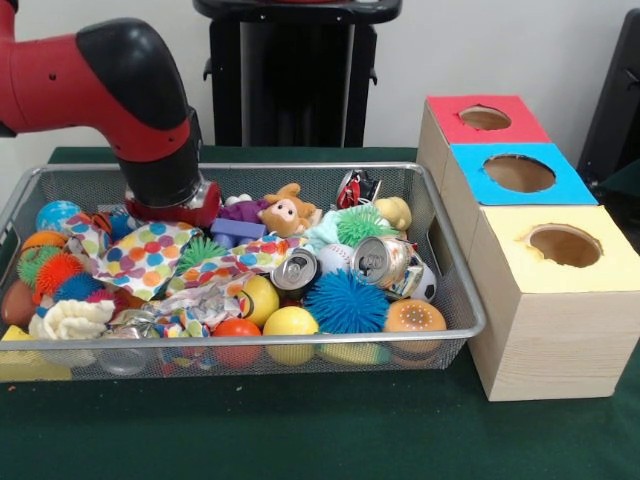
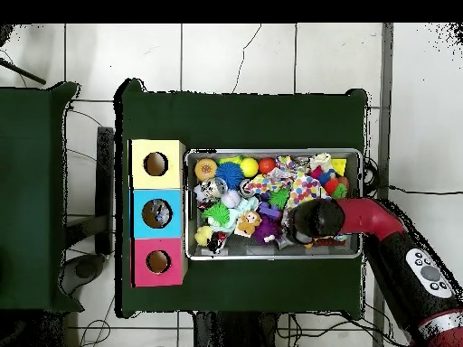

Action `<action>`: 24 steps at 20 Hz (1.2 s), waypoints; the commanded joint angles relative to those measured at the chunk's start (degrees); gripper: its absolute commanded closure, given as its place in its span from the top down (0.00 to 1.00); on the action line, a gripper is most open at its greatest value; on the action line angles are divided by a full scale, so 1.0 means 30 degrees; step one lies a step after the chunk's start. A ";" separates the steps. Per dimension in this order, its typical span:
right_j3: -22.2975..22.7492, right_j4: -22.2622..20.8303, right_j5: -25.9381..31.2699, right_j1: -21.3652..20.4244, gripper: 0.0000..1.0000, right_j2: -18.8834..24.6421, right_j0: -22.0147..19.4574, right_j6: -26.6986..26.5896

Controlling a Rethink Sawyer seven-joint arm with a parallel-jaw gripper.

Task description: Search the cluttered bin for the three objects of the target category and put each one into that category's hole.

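Observation:
A wire mesh bin holds a heap of mixed objects. Among them are crushed silver cans, a blue spiky ball, yellow balls, a tan plush monkey and a polka-dot cloth. My gripper reaches down into the bin's far left part, just behind the cloth and left of the monkey; its tip is hidden by the clutter. In the overhead view the gripper sits over the bin's lower right area.
Beside the bin stands a row of wooden boxes with round holes: red top, blue top, yellow top. In the overhead view something lies inside the blue box's hole. Green cloth covers the table.

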 commanded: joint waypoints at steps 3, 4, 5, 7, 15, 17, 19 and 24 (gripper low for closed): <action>-0.6165 -0.2025 -0.1930 0.4187 1.00 0.1359 0.0352 -0.8939; -0.6341 -0.2028 -0.1801 0.4285 1.00 0.1435 0.0360 -0.9004; -0.6517 -0.2031 -0.1672 0.4382 1.00 0.1511 0.0367 -0.9069; -0.6856 -0.2069 -0.1332 0.4512 1.00 0.1657 0.0428 -0.9221; -0.6699 -0.2523 -0.1152 0.4480 1.00 0.2004 0.0229 -0.8857; -0.6466 -0.2650 -0.1236 0.4346 1.00 0.1994 0.0181 -0.8655; -0.6318 -0.2775 -0.1264 0.4220 1.00 0.2000 0.0180 -0.8613; -0.6324 -0.2676 -0.0981 0.3875 1.00 0.1970 0.0338 -0.8244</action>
